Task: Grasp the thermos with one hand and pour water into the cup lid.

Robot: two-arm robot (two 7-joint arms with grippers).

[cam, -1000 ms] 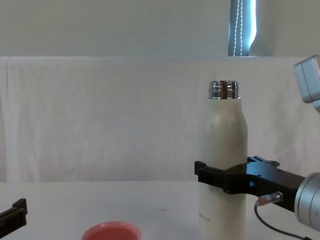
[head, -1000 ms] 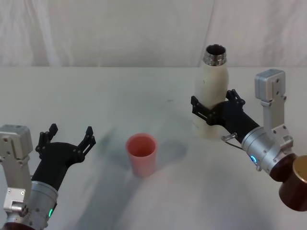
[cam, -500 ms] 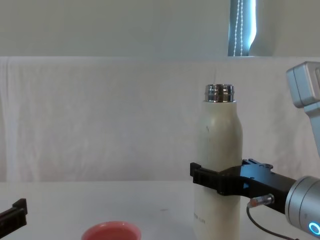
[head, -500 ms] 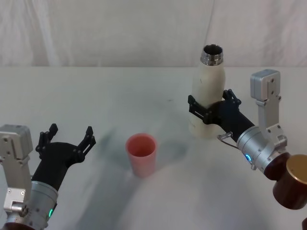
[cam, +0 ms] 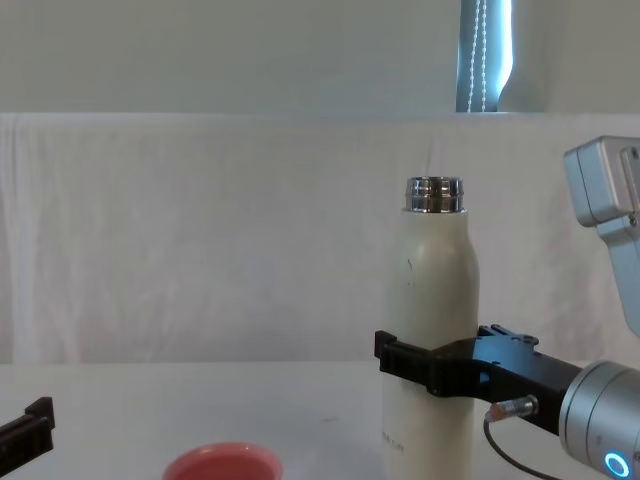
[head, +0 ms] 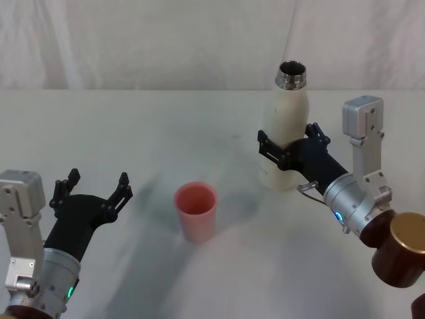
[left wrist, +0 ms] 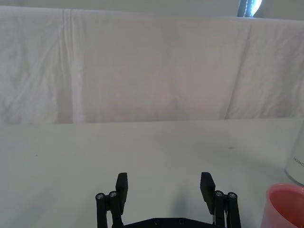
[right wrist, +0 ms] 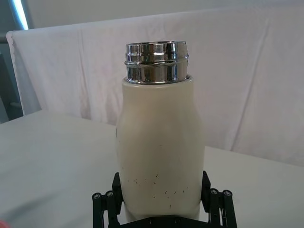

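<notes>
The cream-white thermos point(head: 284, 127) is held upright just above the table at the right with its steel neck open; it also shows in the chest view point(cam: 430, 330) and the right wrist view point(right wrist: 159, 147). My right gripper point(head: 287, 146) is shut on its lower body, black fingers point(cam: 410, 357) wrapped around both sides. The salmon-pink cup lid point(head: 196, 212) stands open side up near the table's middle, left of the thermos, and its rim point(cam: 222, 463) shows in the chest view. My left gripper point(head: 93, 193) hovers open at the left, apart from the cup lid point(left wrist: 285, 209).
A white cloth hangs as a backdrop behind the table. A brown cylindrical part of the right arm point(head: 402, 256) sits near the lower right. Bare table lies between the cup lid and the thermos.
My right gripper has carried the thermos a little to the left and down, still upright. The left arm and the cup lid have not moved.
</notes>
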